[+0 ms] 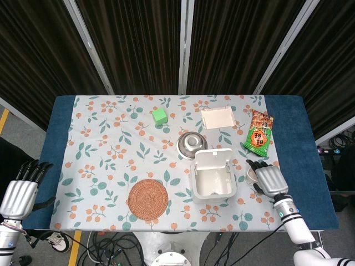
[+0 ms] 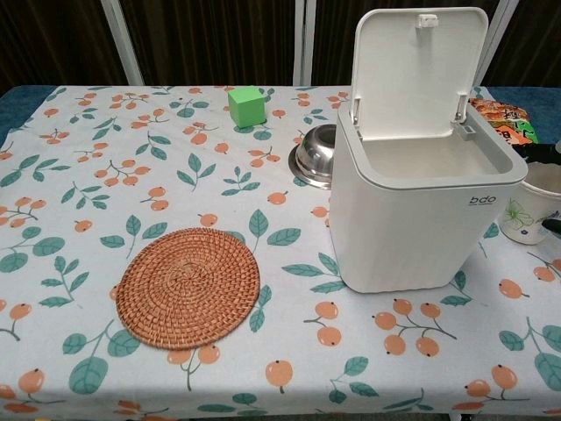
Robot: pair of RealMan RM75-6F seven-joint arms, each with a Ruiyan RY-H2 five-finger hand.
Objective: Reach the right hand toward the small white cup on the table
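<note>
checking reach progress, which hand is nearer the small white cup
Right. The right hand is over the small white cup beside the white bin, covering most of it in the head view. The left hand is off the table's opposite edge, beyond the woven coaster.

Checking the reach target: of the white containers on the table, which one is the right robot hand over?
The small white cup, just right of the open-lidded white bin. The right robot hand covers it from above; the flat white box lies farther back.
</note>
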